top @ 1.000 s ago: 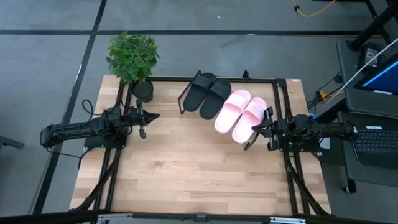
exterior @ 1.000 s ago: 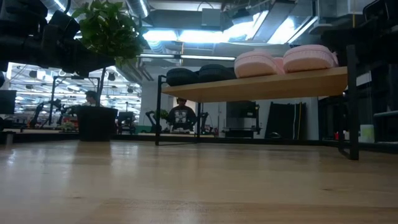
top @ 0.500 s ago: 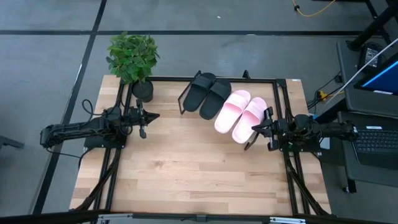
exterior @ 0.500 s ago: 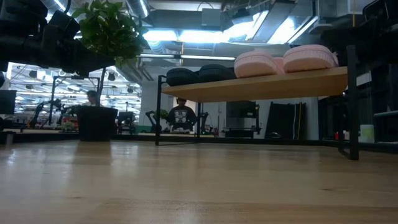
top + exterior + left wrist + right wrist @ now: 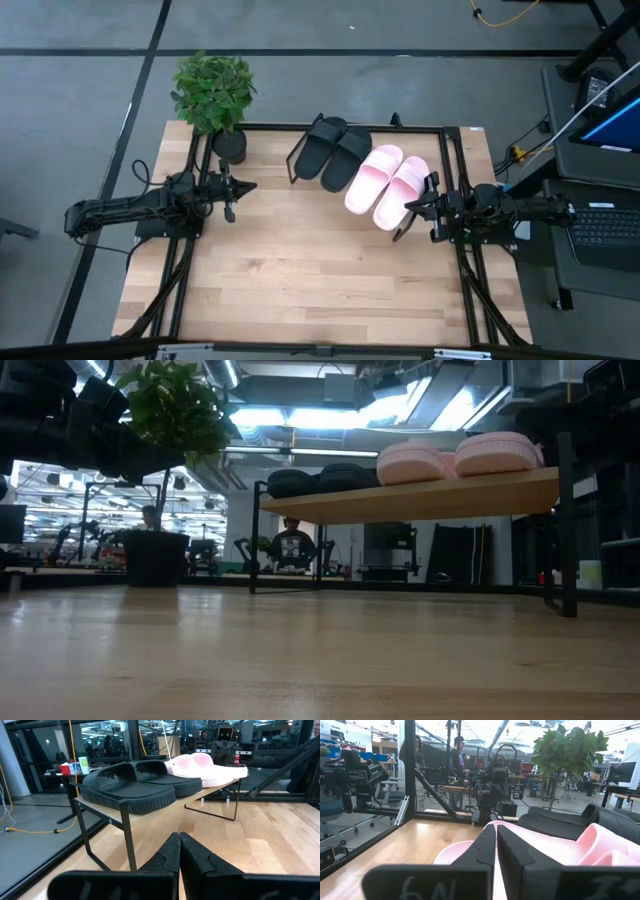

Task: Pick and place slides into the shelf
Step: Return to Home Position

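Note:
Two black slides and two pale pink slides lie side by side, soles down, on the slanted shelf, which stands on thin black legs at the table's far middle. From the left wrist view the black pair is nearest, with the pink pair behind it. My left gripper is shut and level at the table's left, apart from the shelf. My right gripper is shut at the table's right, close beside the nearest pink slide, with nothing between its fingers.
A potted plant stands at the table's far left corner. Black frame rails run along the table's sides. A laptop sits off the right edge. The near half of the wooden tabletop is bare. People show in the room beyond.

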